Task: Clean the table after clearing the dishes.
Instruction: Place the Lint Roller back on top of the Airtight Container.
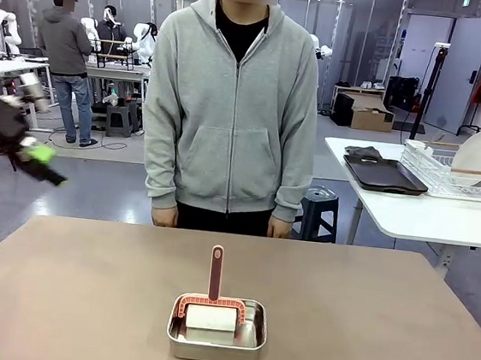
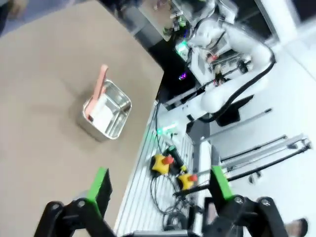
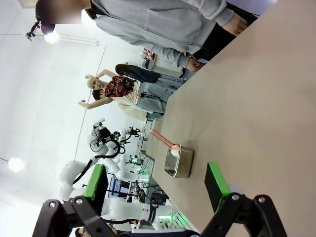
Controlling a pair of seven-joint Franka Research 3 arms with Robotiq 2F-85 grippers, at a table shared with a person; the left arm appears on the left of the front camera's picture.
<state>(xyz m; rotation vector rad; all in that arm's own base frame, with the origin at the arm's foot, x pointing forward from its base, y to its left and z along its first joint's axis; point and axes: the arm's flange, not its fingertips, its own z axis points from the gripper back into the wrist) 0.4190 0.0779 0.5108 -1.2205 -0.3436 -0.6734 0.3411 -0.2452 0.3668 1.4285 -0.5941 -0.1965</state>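
Note:
The tan-brown table (image 1: 82,292) bears a small square steel pan (image 1: 217,328) near its front middle. In the pan rests a white cleaning roller with a pink handle (image 1: 215,272) that stands upright. The dishes, white plates (image 1: 480,156), stand in a wire rack on the white side table at the right, beside dark trays (image 1: 385,174). My left gripper (image 1: 44,164) is a blur high at the far left, off the table. In its wrist view the left gripper (image 2: 160,187) is open and empty, with the pan (image 2: 106,109) far below. My right gripper (image 3: 155,182) is open and empty, well apart from the pan (image 3: 177,160).
A person in a grey hoodie (image 1: 231,102) stands at the table's far edge, hands down. The white side table (image 1: 418,211) is at the right, with a dark stool (image 1: 319,210) beside it. Yellow stop buttons (image 2: 168,163) and cables lie beside the table's near edge.

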